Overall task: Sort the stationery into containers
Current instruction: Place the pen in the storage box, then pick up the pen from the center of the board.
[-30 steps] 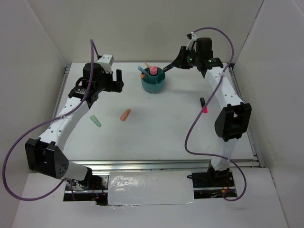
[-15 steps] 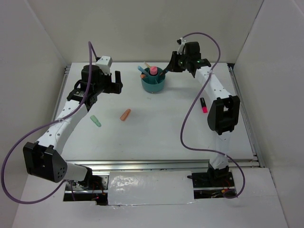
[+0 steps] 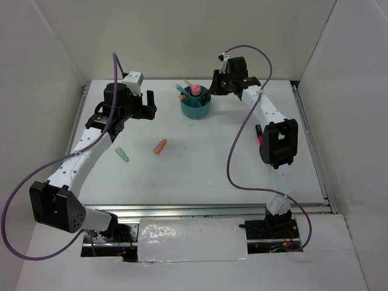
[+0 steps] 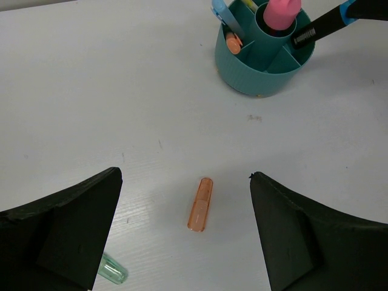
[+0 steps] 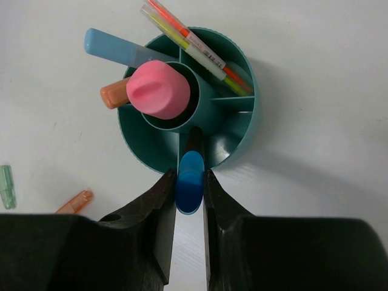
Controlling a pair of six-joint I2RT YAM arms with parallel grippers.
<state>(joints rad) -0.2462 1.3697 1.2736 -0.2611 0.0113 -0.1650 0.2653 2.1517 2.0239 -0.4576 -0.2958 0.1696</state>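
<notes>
The round teal cup [image 3: 196, 108] stands at the back centre. It holds a pink marker [image 5: 159, 89] in the centre well, and a blue marker [image 5: 115, 47], an orange one [image 5: 112, 95] and thin yellow and orange pens [image 5: 194, 48] in outer compartments. My right gripper [image 3: 214, 88] is shut on a black marker with a blue cap [image 5: 192, 194]. The marker's tip points into an outer compartment at the cup's rim. My left gripper [image 3: 148, 103] is open and empty, above an orange stub [image 4: 200, 204] and a mint green stub [image 4: 112, 270] lying on the table.
A pink and black marker [image 3: 260, 134] lies on the table at the right, beside my right arm's elbow. White walls close in the table on the left, back and right. Purple cables loop from both arms.
My right gripper has moved left with the blue-capped marker until its tip is at the cup's rim. The right elbow has swung left too. The left arm shifted slightly, then stayed still.
</notes>
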